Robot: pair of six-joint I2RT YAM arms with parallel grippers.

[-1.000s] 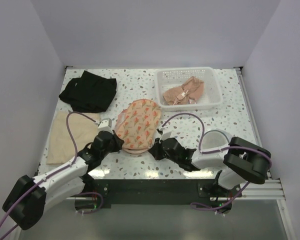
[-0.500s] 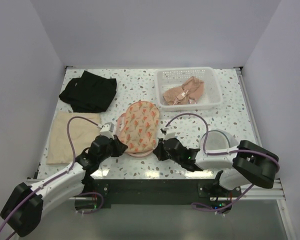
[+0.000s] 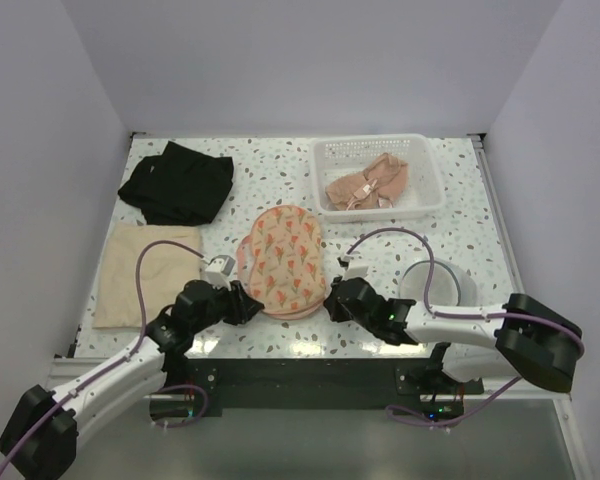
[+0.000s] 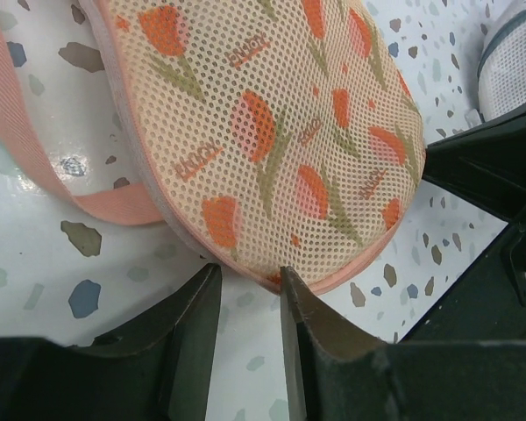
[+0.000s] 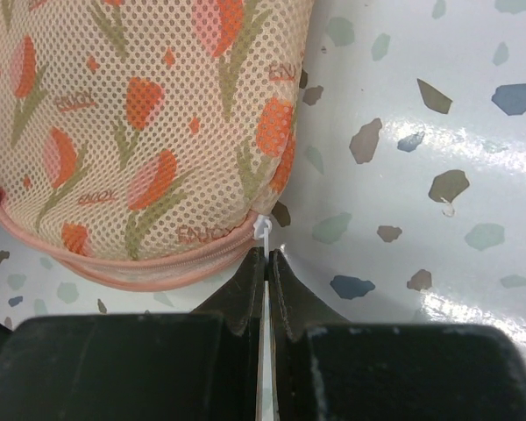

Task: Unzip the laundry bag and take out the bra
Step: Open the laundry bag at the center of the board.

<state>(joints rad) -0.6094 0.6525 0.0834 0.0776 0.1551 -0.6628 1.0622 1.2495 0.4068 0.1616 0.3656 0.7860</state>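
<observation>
The laundry bag is a flat mesh oval with an orange tulip print and pink trim, lying mid-table. Its zipper runs along the near edge. My right gripper is at the bag's near right edge, shut on the white zipper pull. My left gripper is at the near left edge. Its fingers stand apart, and the bag's rim touches the tip of the right finger. A pink band lies beside the bag. The bra is hidden inside the bag.
A white basket with beige garments stands at the back right. A black cloth lies at the back left and a beige cloth at the left. A round white mesh bag sits at the right.
Both grippers have moved right, the left one also toward the near edge. The bag has slid right with them and turned more upright. The right arm's elbow has stretched out to the right.
</observation>
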